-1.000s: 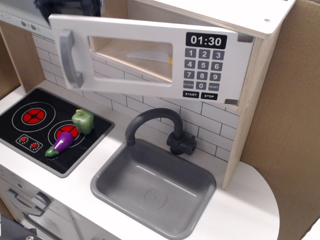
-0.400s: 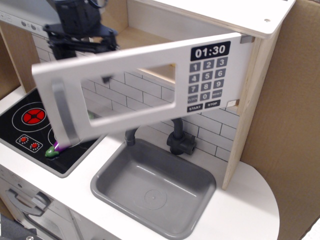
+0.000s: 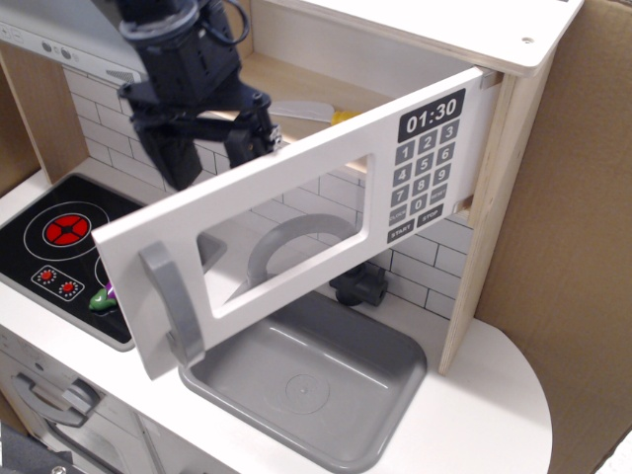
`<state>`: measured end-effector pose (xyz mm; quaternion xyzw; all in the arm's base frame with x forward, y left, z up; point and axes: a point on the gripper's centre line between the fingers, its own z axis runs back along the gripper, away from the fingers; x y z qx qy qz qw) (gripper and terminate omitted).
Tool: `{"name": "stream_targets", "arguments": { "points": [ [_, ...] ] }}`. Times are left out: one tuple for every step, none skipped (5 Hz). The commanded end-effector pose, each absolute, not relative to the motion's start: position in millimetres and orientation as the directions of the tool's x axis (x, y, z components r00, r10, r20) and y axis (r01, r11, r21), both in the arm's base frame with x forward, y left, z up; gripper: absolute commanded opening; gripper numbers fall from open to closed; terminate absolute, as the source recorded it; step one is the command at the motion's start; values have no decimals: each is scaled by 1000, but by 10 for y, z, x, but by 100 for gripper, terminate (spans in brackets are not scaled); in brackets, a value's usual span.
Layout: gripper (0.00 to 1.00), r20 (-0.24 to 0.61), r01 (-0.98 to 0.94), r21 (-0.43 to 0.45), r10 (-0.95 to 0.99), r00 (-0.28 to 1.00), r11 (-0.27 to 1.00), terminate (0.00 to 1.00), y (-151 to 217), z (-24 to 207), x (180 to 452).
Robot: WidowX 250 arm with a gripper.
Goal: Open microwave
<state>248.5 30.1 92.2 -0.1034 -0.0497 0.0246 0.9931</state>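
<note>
The microwave [image 3: 494, 158] of pale wood sits at the top of the toy kitchen. Its white door [image 3: 306, 183] stands swung far out to the front left, hinged on the right. The grey bar handle [image 3: 174, 314] is at the door's low left end. The dark keypad [image 3: 419, 188] and black clock display [image 3: 432, 114] sit near the hinge. My black gripper [image 3: 212, 148] is just behind the door's upper edge, in front of the microwave's mouth, fingers spread and holding nothing. A pale toy knife [image 3: 301, 111] lies inside the cavity.
A grey sink [image 3: 395, 395] lies under the open door, and its dark faucet [image 3: 296, 232] shows through the door window. The black hob with red rings [image 3: 59, 237] is at the left, with a toy eggplant [image 3: 102, 296] half hidden by the door. A cardboard wall [image 3: 573, 247] stands at the right.
The door has swung from nearly shut to wide open, its handle end dropping forward and slightly right. My gripper has come down from the top left edge and right, following behind the door.
</note>
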Motion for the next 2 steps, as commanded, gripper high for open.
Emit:
{"name": "stream_targets", "arguments": {
  "points": [
    [100,141,-24,-197,53,989,980,0,363,1151,2530],
    [100,141,-24,-197,53,989,980,100,363,1151,2530]
  ]
}}
